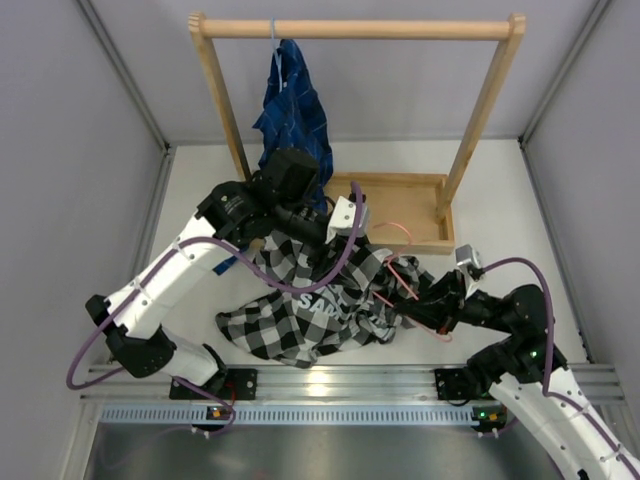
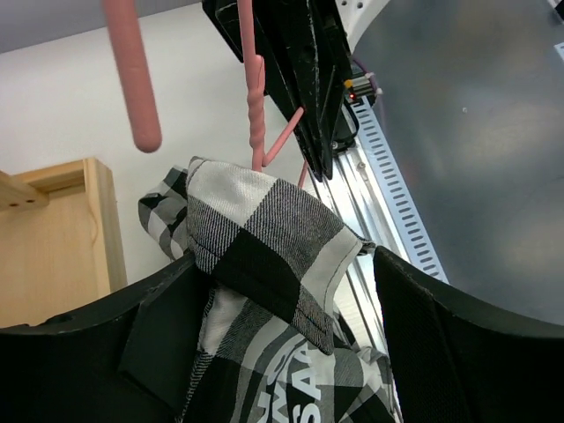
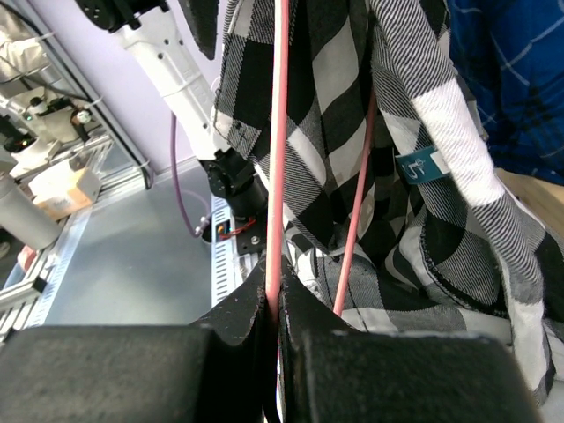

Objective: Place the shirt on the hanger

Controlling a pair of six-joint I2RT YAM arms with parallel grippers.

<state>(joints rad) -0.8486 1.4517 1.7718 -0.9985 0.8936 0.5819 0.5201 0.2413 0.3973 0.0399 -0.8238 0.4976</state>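
Left arm [image 1: 165, 272] across shirt [image 1: 290, 312], beside tray [image 1: 400, 179]

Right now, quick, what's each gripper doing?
Left gripper: open, the shirt collar between its fingers, not clamped.
Right gripper: closed on the hanger.

Standing here, I am seeing the shirt [image 1: 300, 310] showing as soft, matt woven cloth, a little fuzzy, its white printed lettering looking smoother than the weave around it. The hanger [image 3: 278, 132] is showing a smooth pink coating with a faint sheen. The right gripper [image 3: 275, 291] and the left gripper [image 2: 282, 291] are both looking like matt black plastic. The rack [image 1: 350, 28] and the tray [image 1: 400, 185] are showing pale, dull wood. The dark blue shirt [image 1: 292, 105] is hanging as thin matt cloth. The rail [image 1: 330, 375] is glinting like brushed metal, and the table [image 1: 520, 200] is looking matt white.
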